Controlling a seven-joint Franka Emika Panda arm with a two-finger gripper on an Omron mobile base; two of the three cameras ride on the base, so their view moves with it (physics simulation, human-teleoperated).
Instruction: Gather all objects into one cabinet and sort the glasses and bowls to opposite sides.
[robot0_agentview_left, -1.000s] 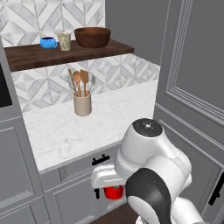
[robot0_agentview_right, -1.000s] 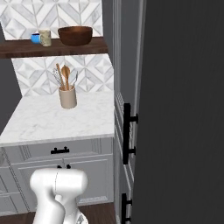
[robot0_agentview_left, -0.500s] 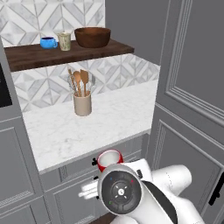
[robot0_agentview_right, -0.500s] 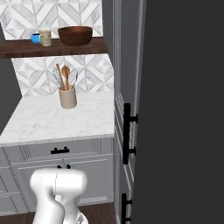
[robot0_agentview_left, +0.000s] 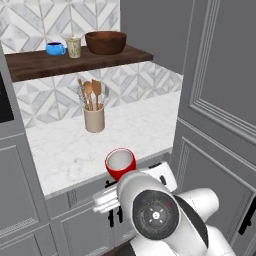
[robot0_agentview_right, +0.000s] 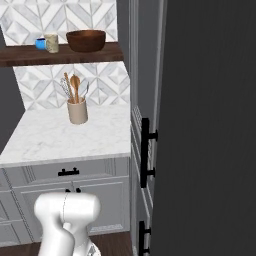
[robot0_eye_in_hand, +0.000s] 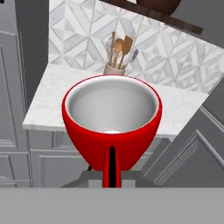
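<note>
Red cup is held upright, mouth up, in front of the worktop edge, about level with it. In the hand view the red cup is seen close up: white-grey inside, nothing visible in it. Claw is clenched on the red cup; the cup's handle is seen on the near wall. In the left base view the claw itself is hidden behind the wrist and the cup, so the contact can't be made out there.

On the wooden shelf above the utensil crock, three items are lined up: blue cup furthest left, beige tumbler just beside it, brown bowl to the right. Blue cup is partly hidden behind the beige tumbler in the right base view; whether they touch can't be told. Brown bowl sits apart from both, nearer the shelf's right end.

Utensil crock stands at the back of the worktop against the patterned tile wall, with wooden spoons in it. In the hand view its lower half is hidden behind the red cup's rim.
</note>
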